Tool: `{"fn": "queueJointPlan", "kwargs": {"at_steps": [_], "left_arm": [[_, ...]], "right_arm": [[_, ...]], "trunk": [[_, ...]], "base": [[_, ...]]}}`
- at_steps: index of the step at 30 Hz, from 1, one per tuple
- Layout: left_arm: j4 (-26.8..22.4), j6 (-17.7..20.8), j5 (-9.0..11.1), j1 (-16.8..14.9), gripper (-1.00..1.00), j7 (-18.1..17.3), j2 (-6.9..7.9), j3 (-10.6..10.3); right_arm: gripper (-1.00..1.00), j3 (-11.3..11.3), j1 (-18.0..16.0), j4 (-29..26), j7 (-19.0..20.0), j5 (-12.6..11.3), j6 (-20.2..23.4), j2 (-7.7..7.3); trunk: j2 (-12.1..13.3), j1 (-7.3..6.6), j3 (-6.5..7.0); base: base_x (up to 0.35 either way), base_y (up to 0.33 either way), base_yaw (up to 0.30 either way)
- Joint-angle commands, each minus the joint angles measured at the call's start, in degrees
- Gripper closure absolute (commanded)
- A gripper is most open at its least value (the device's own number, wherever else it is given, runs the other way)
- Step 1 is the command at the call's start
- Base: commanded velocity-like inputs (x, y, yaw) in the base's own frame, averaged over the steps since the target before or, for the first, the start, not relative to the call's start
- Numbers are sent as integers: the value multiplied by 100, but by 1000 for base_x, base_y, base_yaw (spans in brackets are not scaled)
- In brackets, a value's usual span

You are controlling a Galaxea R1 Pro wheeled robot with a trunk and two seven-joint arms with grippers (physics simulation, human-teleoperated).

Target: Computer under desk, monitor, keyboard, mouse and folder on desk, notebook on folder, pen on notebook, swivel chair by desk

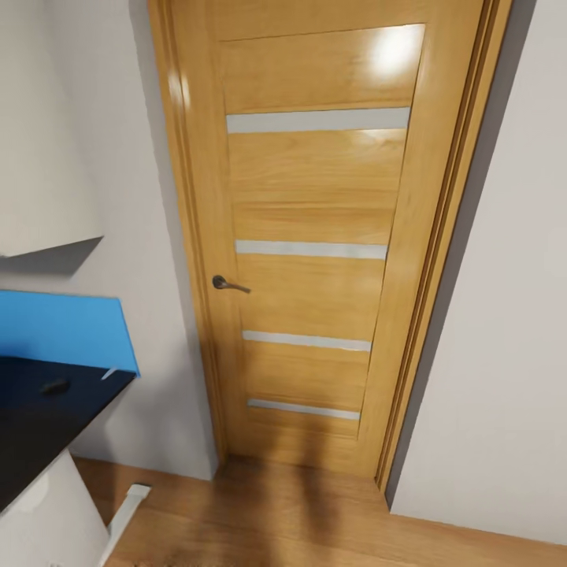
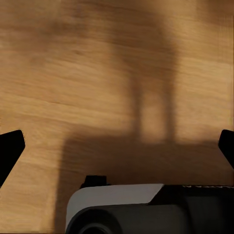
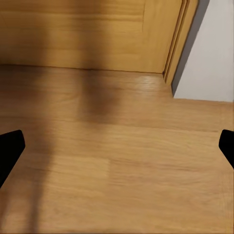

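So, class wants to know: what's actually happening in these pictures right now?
Nothing is being handled. The robot faces a closed wooden door with a dark handle. A black desk corner with a blue panel behind it and a small dark object on it sits at the left. Both end effectors, left and right, hang open and empty over the wood floor.
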Motion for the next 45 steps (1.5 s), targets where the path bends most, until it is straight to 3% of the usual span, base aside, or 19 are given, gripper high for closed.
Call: {"fn": "queueJointPlan", "kwargs": {"at_steps": [1,45], "left_arm": [[-3,-12,11,-2,-100,4,1,2],[156,-24,2,-2,-100,-66,1,-11]], "right_arm": [[-100,-3,-1,4,-2,-7,-16,7],[-100,-9,-3,10,-2,-6,-14,-1]], "trunk": [[-4,0,-6],[-4,0,-6]], "base": [[-4,-42,287],[0,-2,287]]}}
